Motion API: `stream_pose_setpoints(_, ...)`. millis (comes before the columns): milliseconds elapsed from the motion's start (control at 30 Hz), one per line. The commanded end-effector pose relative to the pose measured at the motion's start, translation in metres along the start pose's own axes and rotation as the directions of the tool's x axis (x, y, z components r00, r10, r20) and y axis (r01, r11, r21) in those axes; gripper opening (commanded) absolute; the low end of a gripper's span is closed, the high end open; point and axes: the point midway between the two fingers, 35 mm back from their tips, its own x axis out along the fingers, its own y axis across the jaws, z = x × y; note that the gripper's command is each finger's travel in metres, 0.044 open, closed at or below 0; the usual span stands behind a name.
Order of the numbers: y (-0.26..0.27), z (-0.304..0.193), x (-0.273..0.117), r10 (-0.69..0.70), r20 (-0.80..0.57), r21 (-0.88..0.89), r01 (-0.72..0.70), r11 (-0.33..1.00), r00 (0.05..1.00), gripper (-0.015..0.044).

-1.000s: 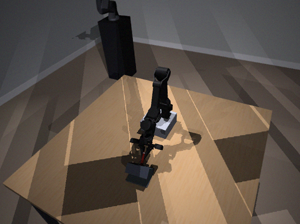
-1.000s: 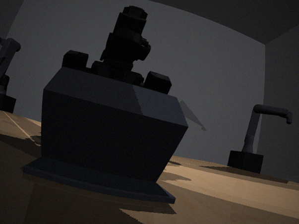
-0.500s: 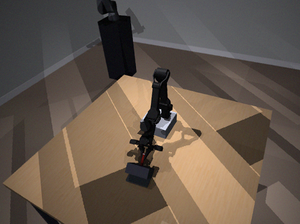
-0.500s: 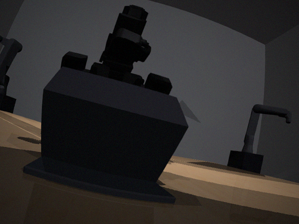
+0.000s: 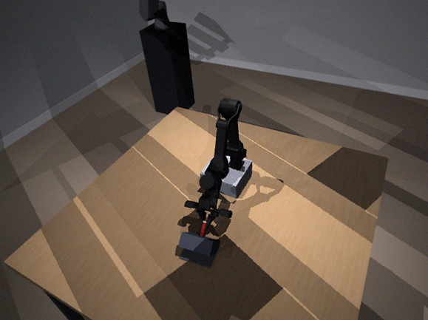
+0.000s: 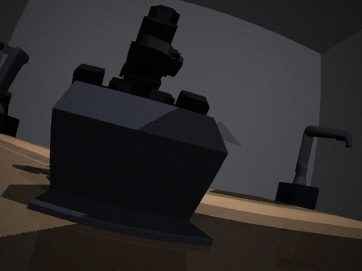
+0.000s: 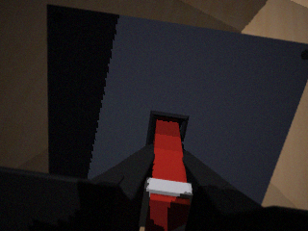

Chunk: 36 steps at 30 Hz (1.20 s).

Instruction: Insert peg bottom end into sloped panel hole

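End effector [image 7: 166, 192]: clamped on the red peg [image 7: 167, 154], fingers on either side of its shaft just ahead of the white band
Peg: lower end already inside the square hole [image 7: 167, 120] of the sloped panel [image 7: 231, 96] on the counter [image 5: 307, 219]
Axis: the peg's length runs straight out from the end effector into the hole, flat sides looking squared to the opening
Next, likely: push further along that line until it bottoms

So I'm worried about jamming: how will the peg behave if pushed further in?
The peg looks stiff with flat sides, so it probably won't bend or roll. Its tip sits in the square hole, so a skewed push may bind. The gripper holds it firmly.
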Motion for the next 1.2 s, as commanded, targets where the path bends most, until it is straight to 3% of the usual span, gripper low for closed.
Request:
stream_pose_setpoints(0, -0.0002, 0.0016, 0.0025, -0.002, 0.004, 0.001, 0.002, 1.000, 1.000, 0.0000)
stream_pose_setpoints(933, -0.0003, 0.0009, 0.0083, 0.000, -0.001, 0.000, 0.000, 1.000, 1.000, 0.0000)
stream_pose_setpoints(1167, -0.0003, 0.0009, 0.0083, 0.000, -0.001, 0.000, 0.000, 1.000, 1.000, 0.0184)
